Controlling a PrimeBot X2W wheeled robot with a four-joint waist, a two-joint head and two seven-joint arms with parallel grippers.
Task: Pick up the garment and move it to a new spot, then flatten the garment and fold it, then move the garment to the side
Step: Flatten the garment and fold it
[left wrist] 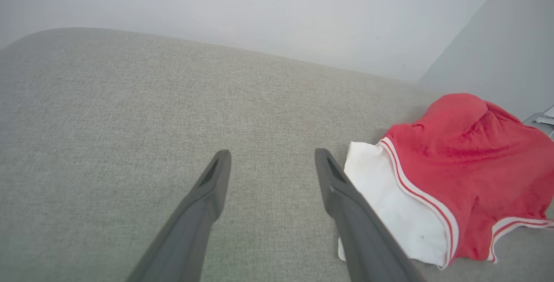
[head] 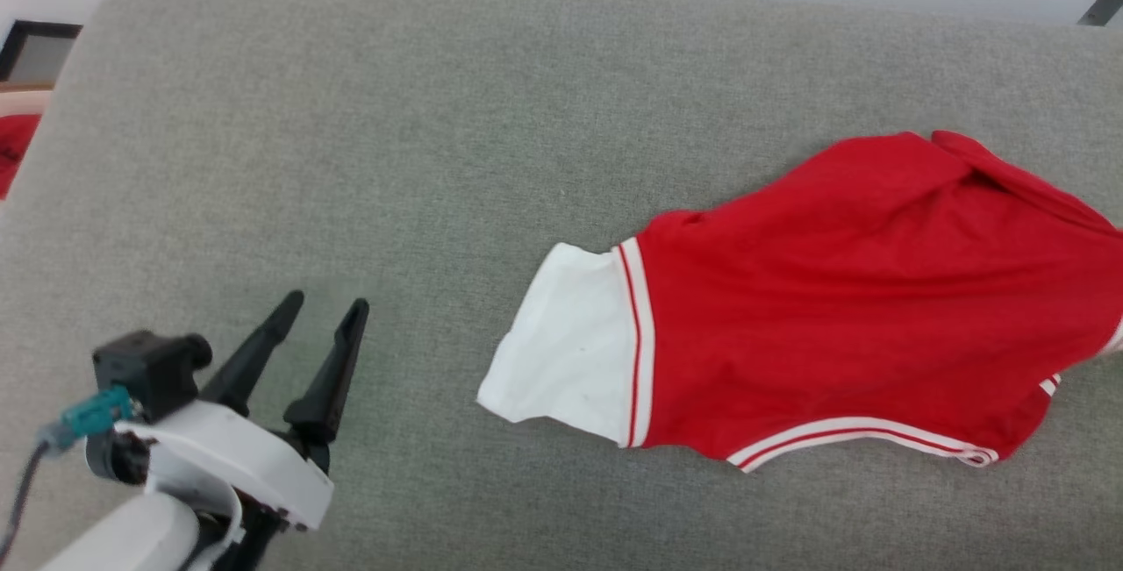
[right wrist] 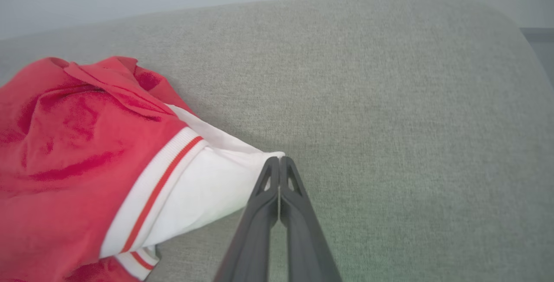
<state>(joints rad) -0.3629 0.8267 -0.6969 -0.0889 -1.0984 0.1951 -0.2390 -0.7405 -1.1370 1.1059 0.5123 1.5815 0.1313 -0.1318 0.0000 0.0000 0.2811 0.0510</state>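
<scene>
Flattening the garment [head: 842,290] seems underway: right gripper [right wrist: 279,160] pinches one white sleeve [right wrist: 203,186], left gripper [head: 326,301] gapes free; next, grasp the other sleeve [head: 570,334].

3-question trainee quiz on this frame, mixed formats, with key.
1. True or false: the left gripper is shut on the garment.
2. Which part of the garment lies nearest the left gripper? A. red collar B. white sleeve C. striped hem
3. Fill in: the right gripper has its jaws ___ at the tip of the other white sleeve.
Key: 1. False; its jaws are open over bare grey cushion, apart from the cloth. 2. B. 3. shut.
</scene>
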